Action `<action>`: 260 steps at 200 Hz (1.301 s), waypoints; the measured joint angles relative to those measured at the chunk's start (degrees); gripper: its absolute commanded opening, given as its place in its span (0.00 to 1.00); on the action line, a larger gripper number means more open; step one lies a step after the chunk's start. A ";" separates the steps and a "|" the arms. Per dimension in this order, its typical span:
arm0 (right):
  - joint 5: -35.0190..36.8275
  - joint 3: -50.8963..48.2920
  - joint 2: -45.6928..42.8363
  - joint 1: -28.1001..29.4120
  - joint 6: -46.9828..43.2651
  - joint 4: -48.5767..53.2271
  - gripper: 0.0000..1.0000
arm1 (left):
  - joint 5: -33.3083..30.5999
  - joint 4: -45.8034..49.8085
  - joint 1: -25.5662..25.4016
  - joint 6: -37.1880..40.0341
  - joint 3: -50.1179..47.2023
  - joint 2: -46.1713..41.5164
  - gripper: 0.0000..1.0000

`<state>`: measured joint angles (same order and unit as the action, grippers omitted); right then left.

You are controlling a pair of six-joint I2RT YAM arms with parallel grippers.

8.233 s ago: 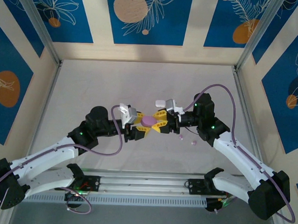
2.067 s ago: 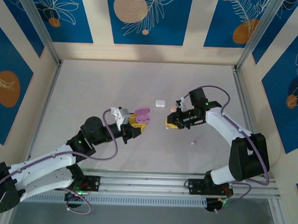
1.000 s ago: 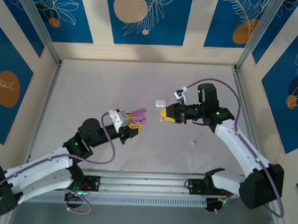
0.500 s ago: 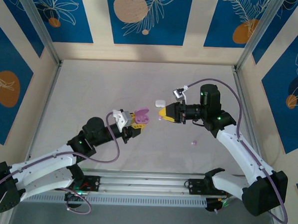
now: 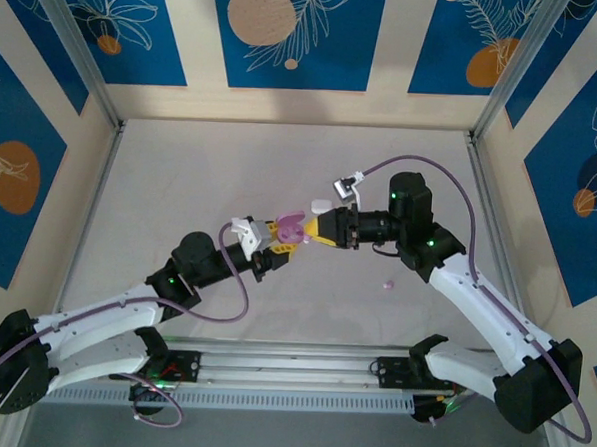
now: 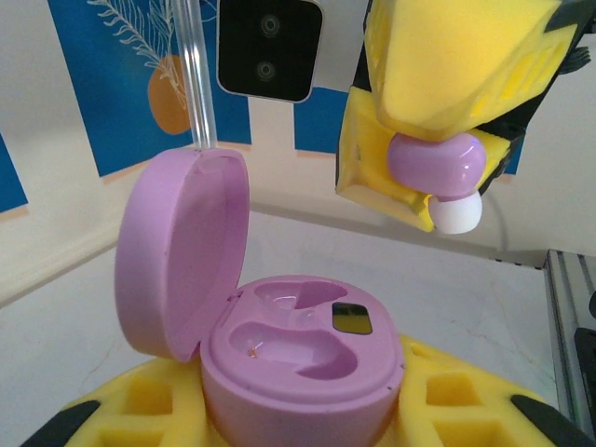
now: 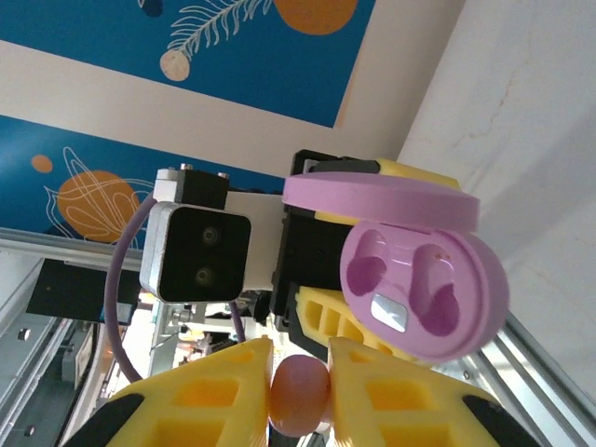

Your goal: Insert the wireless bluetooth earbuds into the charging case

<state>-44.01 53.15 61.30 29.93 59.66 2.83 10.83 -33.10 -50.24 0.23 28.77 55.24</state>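
A lilac charging case hangs above the table with its lid open, and my left gripper is shut on its base. In the left wrist view the case shows two empty wells, with the lid standing up on the left. My right gripper is shut on a lilac earbud with a white tip, which hovers just above and to the right of the case without touching it. In the right wrist view the earbud sits pinched between the yellow fingers, and the case faces them.
A small white case lies on the table just behind the two grippers. One tiny pink earbud lies on the table right of centre. Wooden walls with blue panels and metal posts enclose the table.
My right gripper has moved left with the earbud until it is right beside the open case. The left arm has brought the case slightly right and toward it.
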 measured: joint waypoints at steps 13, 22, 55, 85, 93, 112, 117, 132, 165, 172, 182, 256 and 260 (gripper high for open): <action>0.92 0.00 0.00 0.52 0.61 -1.44 0.22 | 0.00 -0.68 -0.24 0.07 0.00 0.20 0.30; 1.53 -0.02 0.04 0.83 1.14 -2.27 0.22 | 0.00 -0.96 -0.42 0.20 0.00 0.24 0.30; 4.02 -0.02 0.42 1.99 1.68 -3.65 0.22 | -0.04 -1.73 -0.92 0.22 0.00 0.37 0.30; 7.15 0.07 1.20 4.04 0.94 -3.10 0.22 | -0.07 -2.12 -1.22 0.22 0.00 0.39 0.30; 8.07 0.24 1.49 4.59 0.44 -2.78 0.22 | -0.20 -2.16 -1.29 0.22 0.00 0.42 0.30; 10.01 1.36 1.95 5.70 -0.90 -1.42 0.22 | -0.76 -2.08 -1.31 0.22 0.00 0.63 0.30; 10.54 1.68 2.03 6.08 -1.31 -1.05 0.22 | -0.81 -2.12 -1.33 0.22 0.00 0.72 0.30; 11.93 2.51 2.23 7.19 -2.54 0.15 0.22 | -0.83 -2.14 -1.36 0.22 0.00 0.83 0.30; 15.72 4.13 2.36 8.85 -5.40 3.91 0.22 | -1.03 -2.16 -1.38 0.22 0.00 1.07 0.30; 16.70 4.59 2.38 9.22 -5.99 4.83 0.22 | -1.05 -2.19 -1.40 0.20 0.00 1.11 0.30; 18.10 5.25 2.38 9.79 -6.95 6.19 0.22 | -1.05 -2.19 -1.40 0.20 0.00 1.14 0.30; 27.34 9.73 3.45 13.66 -12.17 13.66 0.23 | -1.55 -2.21 -1.44 0.20 0.00 1.14 0.30; 27.80 9.97 3.54 13.92 -12.39 14.03 0.23 | -1.57 -2.21 -1.44 0.20 0.00 1.14 0.30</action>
<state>-16.21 63.11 64.84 43.86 47.27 16.86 9.26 -35.31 -51.68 0.43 28.77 56.38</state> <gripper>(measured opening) 0.226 0.333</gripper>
